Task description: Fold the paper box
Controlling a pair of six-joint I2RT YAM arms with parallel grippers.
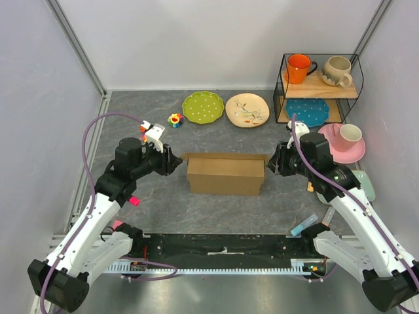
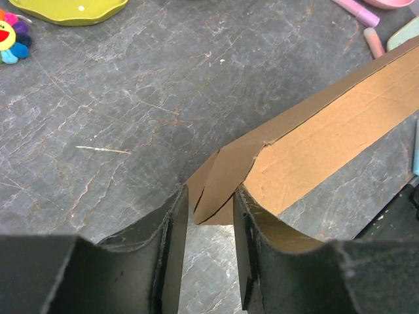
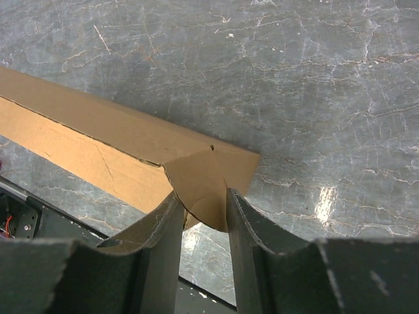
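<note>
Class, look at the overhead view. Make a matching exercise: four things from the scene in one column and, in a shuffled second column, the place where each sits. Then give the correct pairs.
Column A
1. orange mug
2. blue plate
3. green plate
4. paper box

Column B
a. lower shelf of the wire rack
b. on the table, between the left gripper and the right gripper
c. top shelf of the wire rack
d. on the table, just left of the cream plate

Pairs: 1-c, 2-a, 3-d, 4-b
</note>
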